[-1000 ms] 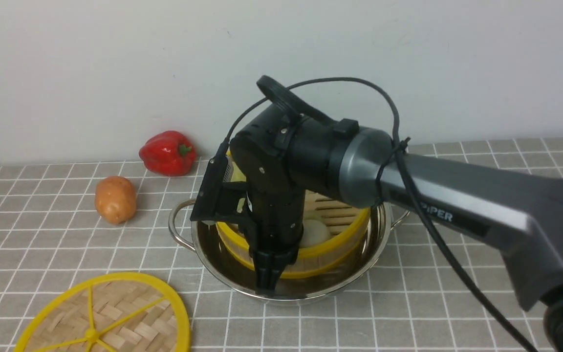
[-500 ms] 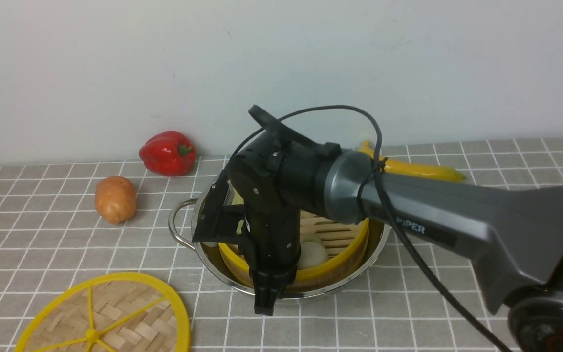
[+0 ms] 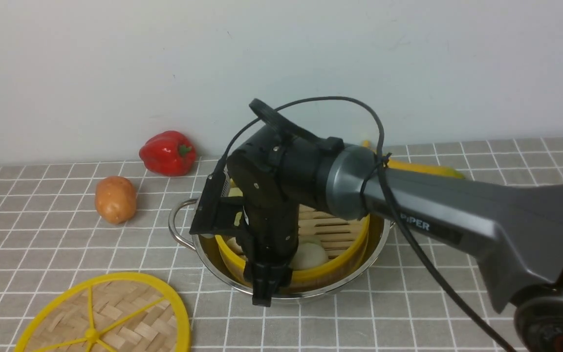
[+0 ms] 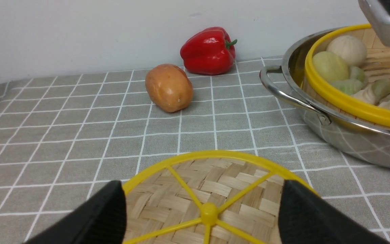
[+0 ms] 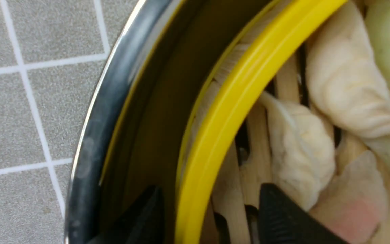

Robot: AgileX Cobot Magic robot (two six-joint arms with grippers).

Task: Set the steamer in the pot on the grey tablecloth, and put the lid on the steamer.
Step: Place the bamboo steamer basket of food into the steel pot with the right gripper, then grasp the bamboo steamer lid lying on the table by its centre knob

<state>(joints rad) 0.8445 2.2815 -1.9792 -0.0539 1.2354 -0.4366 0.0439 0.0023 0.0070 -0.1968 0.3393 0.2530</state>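
Nearest the robot, at the left front of the grey tablecloth [image 3: 408, 303]: left gripper [image 4: 200, 184] held up short of the lid [image 3: 100, 318], black fingers spread wide, nothing held; no contact with the lid. Lid flat on the cloth, apart from the pot [image 3: 184, 230], at its near left.

From the right front, reaching forward and leftward: right arm [image 3: 457, 215], wrist bent steeply down over the pot's near rim. Right gripper [image 5: 210, 189] spread open and gripping nothing, one finger down between pot wall and steamer [image 3: 330, 266], the other inside the basket, yellow rim between them with a gap on each side.

Mid-cloth: steamer seated level inside the pot, holding several pale buns and dumplings [image 4: 349, 49], exact number hidden by the arm.

Farther back on the left: potato [image 3: 115, 199], then red pepper [image 3: 167, 152] near the wall [image 3: 115, 73]. Behind the arm: yellow elongated thing [image 3: 423, 168], mostly hidden.

Tally: one lid, one pot, one steamer, one potato, one pepper.
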